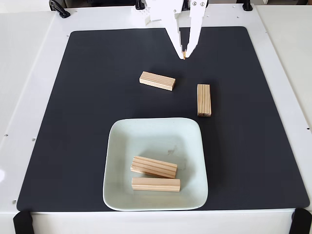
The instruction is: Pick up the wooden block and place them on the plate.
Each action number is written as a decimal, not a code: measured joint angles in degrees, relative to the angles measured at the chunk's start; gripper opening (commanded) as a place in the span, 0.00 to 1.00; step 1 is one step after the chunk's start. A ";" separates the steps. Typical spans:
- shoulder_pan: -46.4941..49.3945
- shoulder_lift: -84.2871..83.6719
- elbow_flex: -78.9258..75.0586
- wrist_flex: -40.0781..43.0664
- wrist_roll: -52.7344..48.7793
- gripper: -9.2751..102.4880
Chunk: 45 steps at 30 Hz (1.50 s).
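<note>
Well, my white fingers [185, 55] hang nearly closed and empty at the mat's [87, 122] far edge, my arm cut off above. Two grainy pine blocks [153, 166] [156, 184] lie on the glossy square plate [122, 141]; two more [157, 81] [204, 100] rest on the mat beyond it.

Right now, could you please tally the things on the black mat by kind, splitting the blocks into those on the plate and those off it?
Wooden blocks on the plate: 2
Wooden blocks on the mat: 2
Plate: 1
Total: 5
</note>
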State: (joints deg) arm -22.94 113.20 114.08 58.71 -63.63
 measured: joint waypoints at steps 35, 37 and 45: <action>-4.75 -36.47 -30.94 8.53 2.46 0.09; -4.57 -36.47 -30.94 8.53 2.46 0.14; -4.48 -36.47 -30.94 8.53 2.46 0.47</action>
State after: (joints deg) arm -27.42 76.73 83.14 67.24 -61.17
